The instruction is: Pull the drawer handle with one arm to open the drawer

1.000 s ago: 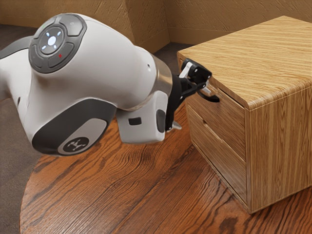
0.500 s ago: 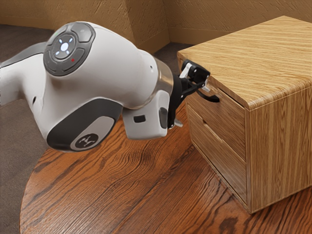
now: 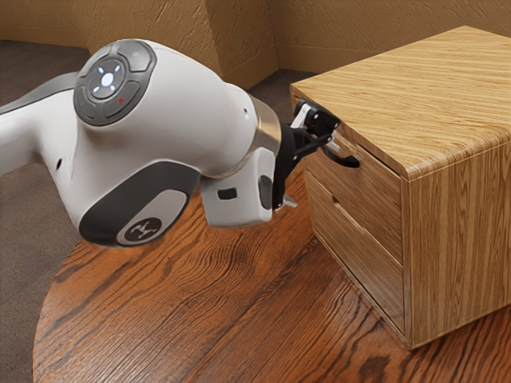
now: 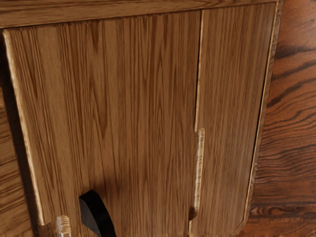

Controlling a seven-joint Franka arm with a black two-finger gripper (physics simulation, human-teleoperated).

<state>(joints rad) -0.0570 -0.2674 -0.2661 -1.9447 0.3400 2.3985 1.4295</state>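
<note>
Black drawer handle (image 3: 349, 159) curves out from the top drawer (image 3: 361, 198) of a light oak cabinet (image 3: 435, 96), high on the face turned toward the arm. The black tool (image 3: 319, 134) sits right at the end of the handle nearer the exterior view's left. Whether the tool is closed on the handle or merely set against it cannot be told, as the two overlap in the side shot. In the wrist view the handle (image 4: 96, 216) shows as a dark curved bar just under the hand, against the drawer's streaked grain.

The top drawer's front looks flush, or very nearly so, with the lower drawer (image 3: 355, 251) beneath it, so the opening appears hardly begun, if at all. The cabinet stands on a round, dark-grained desk (image 3: 200, 319). The white arm (image 3: 160, 136) reaches in from the exterior view's left, its bulky wrist hanging low over the wood. Brown carpet (image 3: 24, 239) and a rough tan wall (image 3: 239, 32) lie beyond.

Three risks stand out from here:
- **Slipping off:** contact near the handle's end rather than its middle may let the tool slide off once the pull starts.
- **Binding:** a pull angled away from the drawer's line of travel could twist the front and jam it in its runners.
- **Dragging the cabinet:** if the drawer binds, the whole cabinet may slide across the desk toward the arm instead of opening
</note>
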